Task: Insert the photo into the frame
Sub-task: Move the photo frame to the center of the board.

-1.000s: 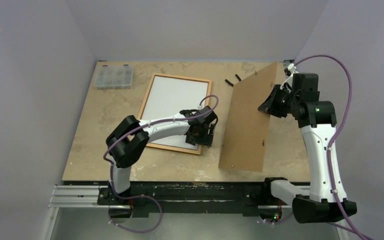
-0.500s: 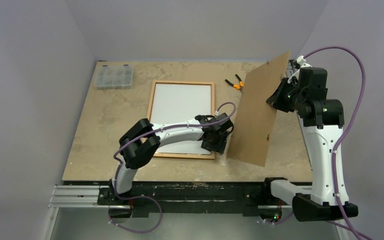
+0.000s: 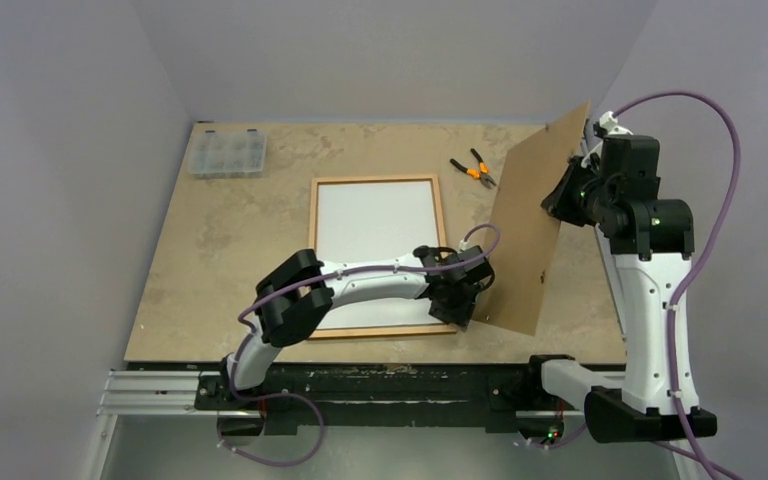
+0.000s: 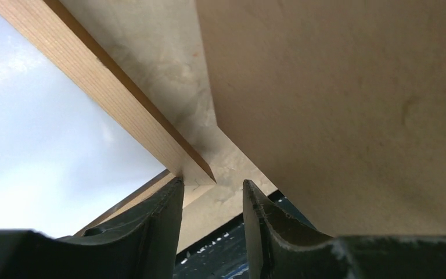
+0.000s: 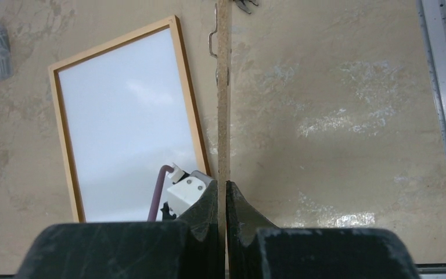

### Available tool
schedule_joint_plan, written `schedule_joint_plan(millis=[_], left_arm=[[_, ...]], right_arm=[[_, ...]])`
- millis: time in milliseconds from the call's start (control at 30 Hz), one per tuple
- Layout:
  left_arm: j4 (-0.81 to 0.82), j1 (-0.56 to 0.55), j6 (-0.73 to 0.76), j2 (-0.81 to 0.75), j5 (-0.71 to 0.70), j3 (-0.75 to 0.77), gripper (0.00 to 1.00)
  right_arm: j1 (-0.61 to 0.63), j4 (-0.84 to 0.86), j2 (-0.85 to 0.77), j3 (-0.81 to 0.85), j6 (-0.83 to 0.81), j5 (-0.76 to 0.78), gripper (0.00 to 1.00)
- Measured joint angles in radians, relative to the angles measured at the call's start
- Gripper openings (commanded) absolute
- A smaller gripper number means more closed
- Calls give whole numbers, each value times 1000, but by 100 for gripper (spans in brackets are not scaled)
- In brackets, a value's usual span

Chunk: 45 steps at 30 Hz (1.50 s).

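The frame [image 3: 375,180] of light orange-brown wood lies flat mid-table. A white sheet fills it, apparently the photo [image 3: 375,240] with its plain back up; no picture side shows. My left gripper [image 3: 465,305] is at the frame's near right corner, open. In the left wrist view that corner [image 4: 197,171] touches the tip of the left finger, and bare table shows between the fingers [image 4: 212,186]. My right gripper [image 3: 560,195] is shut on the edge of the brown backing panel [image 3: 530,230], which stands steeply on its left edge to the right of the frame [image 5: 189,104].
Orange-handled pliers [image 3: 475,168] lie behind the frame, near the panel's far edge. A clear compartment box [image 3: 227,153] sits at the back left corner. The table's near edge [image 3: 360,345] runs just below the frame and the left gripper.
The frame has swung square and slid right and nearer, with the left gripper at its corner. The left jaws have narrowed. The right arm has tipped the panel more upright and moved it rightward.
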Motion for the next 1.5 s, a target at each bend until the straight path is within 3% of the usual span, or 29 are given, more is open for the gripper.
schedule_joint_plan(millis=[300, 567, 767, 933, 1500], left_arm=[[0, -37, -26, 2, 51, 6, 34], [29, -44, -32, -9, 77, -61, 49], [111, -15, -37, -132, 78, -173, 52], [143, 29, -35, -195, 47, -182, 53], [53, 19, -20, 1, -11, -38, 47]], right_arm=[[0, -15, 0, 52, -15, 38, 0], [0, -35, 0, 53, -22, 44, 0], [0, -34, 0, 51, -22, 43, 0], [0, -33, -1, 31, -22, 43, 0], [0, -38, -1, 23, -29, 130, 0]])
